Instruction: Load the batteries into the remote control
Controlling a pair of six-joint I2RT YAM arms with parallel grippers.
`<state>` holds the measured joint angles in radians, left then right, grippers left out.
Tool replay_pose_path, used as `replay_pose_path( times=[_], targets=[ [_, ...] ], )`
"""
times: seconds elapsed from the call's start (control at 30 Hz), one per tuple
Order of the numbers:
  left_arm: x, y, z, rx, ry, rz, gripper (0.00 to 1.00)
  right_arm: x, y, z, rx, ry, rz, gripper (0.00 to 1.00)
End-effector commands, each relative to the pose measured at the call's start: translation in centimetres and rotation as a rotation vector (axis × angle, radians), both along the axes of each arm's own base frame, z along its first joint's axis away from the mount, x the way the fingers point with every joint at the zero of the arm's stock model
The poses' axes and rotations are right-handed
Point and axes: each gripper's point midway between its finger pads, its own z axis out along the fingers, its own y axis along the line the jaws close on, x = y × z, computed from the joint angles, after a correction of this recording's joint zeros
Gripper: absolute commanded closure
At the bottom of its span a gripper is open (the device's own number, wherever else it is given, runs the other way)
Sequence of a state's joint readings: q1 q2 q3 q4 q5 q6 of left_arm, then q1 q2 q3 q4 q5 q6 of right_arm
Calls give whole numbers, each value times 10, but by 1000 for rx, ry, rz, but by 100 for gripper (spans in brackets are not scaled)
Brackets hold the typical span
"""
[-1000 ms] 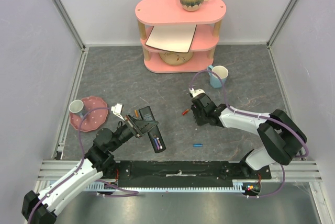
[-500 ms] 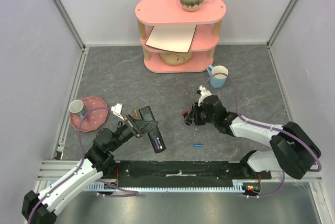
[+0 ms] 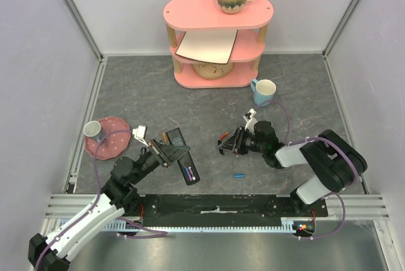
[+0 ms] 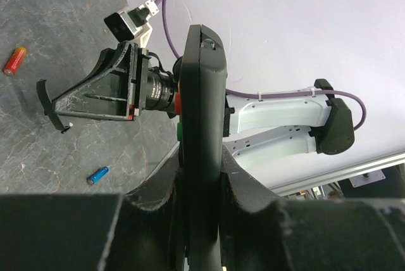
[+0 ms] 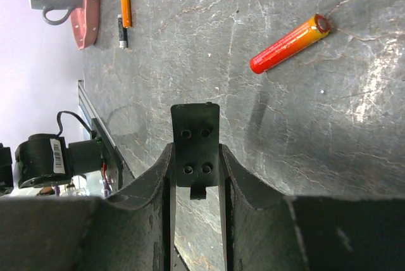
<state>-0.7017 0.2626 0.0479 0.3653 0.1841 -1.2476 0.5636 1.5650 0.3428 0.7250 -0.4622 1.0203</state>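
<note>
My left gripper is shut on the black remote control, holding it edge-on in the left wrist view. Dark purple batteries show in the open compartment at the remote's near end. My right gripper lies low over the table, pointing left toward the remote and a short way apart from it. It is shut on a small flat black cover plate with holes, which stands upright between the fingers. The gripper's own point in the right wrist view is.
A red-orange cell lies on the table just beyond the right gripper. A bright blue small cylinder lies nearer the bases. An orange cell and a dark one lie by the pink plate with its cup. A pink shelf and a blue mug stand farther back.
The right arm has risen a little and swung its gripper from pointing away to lying flat, pointing left at the remote. The left arm and remote have barely moved.
</note>
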Motion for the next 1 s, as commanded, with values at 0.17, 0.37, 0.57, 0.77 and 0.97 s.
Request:
replay_pose_path(
  times=[0.17, 0.37, 0.57, 0.77, 0.97],
  targets=[
    [3, 1, -28, 23, 36, 14, 98, 12, -20, 1, -158, -76, -37, 59],
    [3, 0, -28, 24, 38, 8, 98, 11, -36, -9, -261, -68, -61, 49],
    [2, 0, -30, 26, 42, 6, 98, 17, -47, -1, -338, -127, -76, 40],
    [3, 0, -31, 27, 46, 9, 98, 21, -39, 32, -517, -302, -4, 39],
    [3, -1, -31, 26, 47, 4, 98, 6, -10, 30, -637, -357, 136, 38]
  ],
)
